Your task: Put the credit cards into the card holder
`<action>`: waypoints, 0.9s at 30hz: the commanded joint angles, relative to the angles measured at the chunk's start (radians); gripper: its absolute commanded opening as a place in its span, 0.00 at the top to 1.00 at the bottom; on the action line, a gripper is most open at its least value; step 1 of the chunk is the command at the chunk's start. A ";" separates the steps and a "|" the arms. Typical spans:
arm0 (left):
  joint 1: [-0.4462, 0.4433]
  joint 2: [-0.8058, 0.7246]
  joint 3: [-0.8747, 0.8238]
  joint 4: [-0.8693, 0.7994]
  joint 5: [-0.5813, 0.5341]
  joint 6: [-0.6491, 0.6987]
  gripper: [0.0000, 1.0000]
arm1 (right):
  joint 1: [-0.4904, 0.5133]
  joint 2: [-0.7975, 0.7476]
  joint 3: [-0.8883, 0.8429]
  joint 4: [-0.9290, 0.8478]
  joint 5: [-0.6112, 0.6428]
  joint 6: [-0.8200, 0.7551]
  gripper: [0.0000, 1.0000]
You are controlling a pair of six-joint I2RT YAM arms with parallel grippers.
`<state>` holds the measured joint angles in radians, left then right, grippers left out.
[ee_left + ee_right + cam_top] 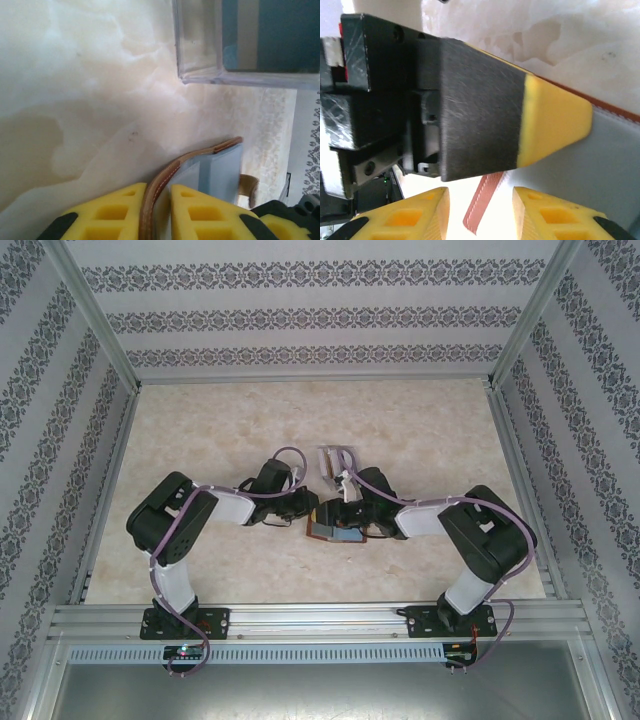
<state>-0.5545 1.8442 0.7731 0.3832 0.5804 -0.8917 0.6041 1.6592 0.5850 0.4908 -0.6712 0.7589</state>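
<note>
The card holder (335, 528), a reddish-brown leather wallet, lies open on the table between the two arms. My left gripper (159, 189) is shut on its curved leather edge (172, 170), with pale bluish panels (222, 167) just inside the flap; card or lining, I cannot tell. My right gripper (480, 195) is open beside the wallet's grey-blue inner face (605, 165). The brown stitched wallet edge lies between its yellow fingers without touching either. The left gripper's black, yellow-tipped finger (480, 105) presses on the wallet right in front of the right wrist camera.
A clear plastic rack (335, 461) stands just behind the wallet; its corner (200, 75) is close in the left wrist view, with something teal seen through it. Patterned walls and metal rails enclose the marble-look table (230, 420).
</note>
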 commanded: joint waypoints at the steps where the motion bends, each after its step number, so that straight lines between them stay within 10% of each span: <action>1: -0.025 0.030 -0.004 -0.045 0.011 0.025 0.96 | -0.007 -0.050 -0.022 0.038 -0.006 -0.038 0.61; 7: -0.026 0.005 -0.012 -0.054 -0.007 0.033 0.99 | -0.053 -0.206 -0.059 -0.069 0.070 -0.091 0.59; 13: -0.025 -0.021 -0.021 -0.071 -0.046 0.046 0.99 | -0.123 -0.311 0.119 -0.533 0.228 -0.261 0.53; 27: -0.024 -0.054 -0.041 -0.094 -0.116 0.047 0.98 | -0.017 0.038 0.744 -1.080 0.739 -0.336 0.42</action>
<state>-0.5701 1.7966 0.7555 0.3660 0.5293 -0.8738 0.5331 1.6375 1.2453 -0.4469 -0.0738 0.4412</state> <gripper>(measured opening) 0.066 0.565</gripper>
